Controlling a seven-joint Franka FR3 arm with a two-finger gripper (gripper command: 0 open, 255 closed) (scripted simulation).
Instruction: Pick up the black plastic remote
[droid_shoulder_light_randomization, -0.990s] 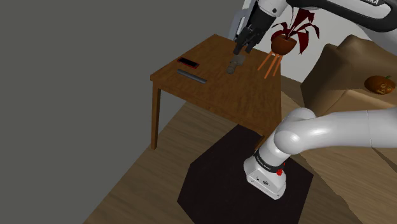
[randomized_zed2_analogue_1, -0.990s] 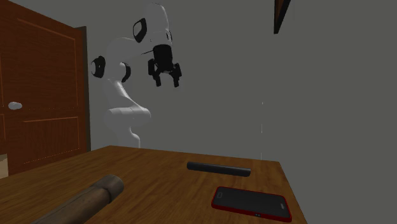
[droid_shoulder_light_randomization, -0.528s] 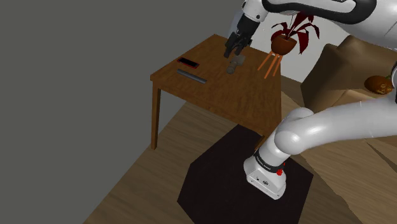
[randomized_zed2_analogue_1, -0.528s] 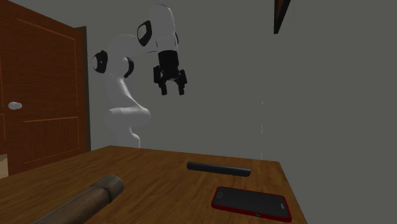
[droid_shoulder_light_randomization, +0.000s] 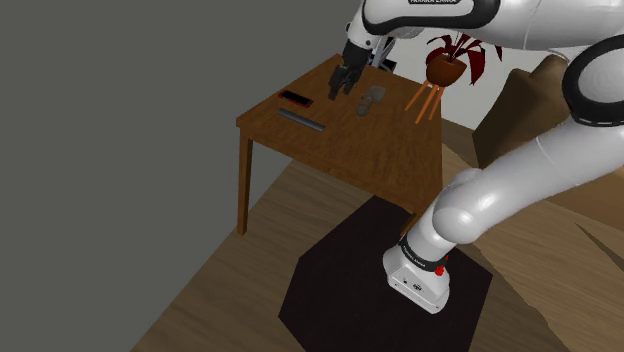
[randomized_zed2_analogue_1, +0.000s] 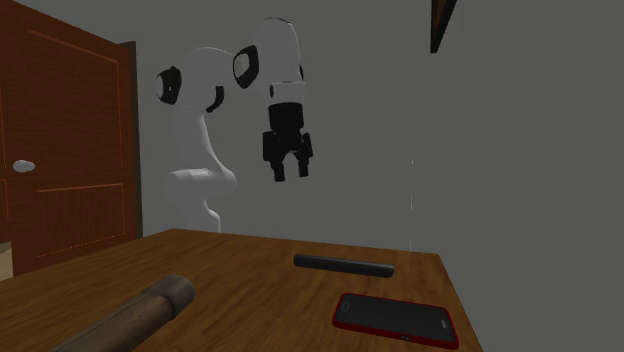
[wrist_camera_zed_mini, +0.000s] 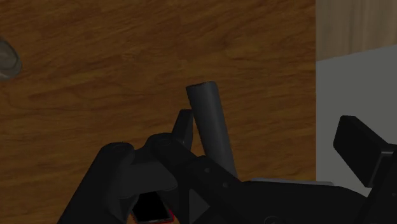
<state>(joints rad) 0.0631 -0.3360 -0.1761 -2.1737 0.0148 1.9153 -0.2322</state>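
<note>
— Three items on the brown wooden surface, confirm?

— Confirmed. A long, slim black bar-shaped remote, a flat black phone with a red rim, and a grey-brown cylinder lying on its side.

— Location of the remote?

— Flat on the surface, near the edge at the shoulder view's left. It is just beside the phone but apart from it. The cylinder lies well apart, toward the shoulder view's right. In the second exterior view the remote lies beyond the phone, with the cylinder at that view's lower left.

— State of the end effector?

— The all-black two-finger end effector has its fingers spread wide and grips nothing. It hangs in the air well above the surface, pointing down. In the shoulder view the end effector appears between phone and cylinder.

— Wrist view?

— The remote lies below, running alongside the inner face of one finger, without contact. A corner of the phone shows by the hand's body.

— Surroundings?

— A red-leaved plant in a brown pot on orange legs stands beyond the surface. A brown panelled door is at the second exterior view's left. A dark hexagonal rug lies under the arm's base.
</note>
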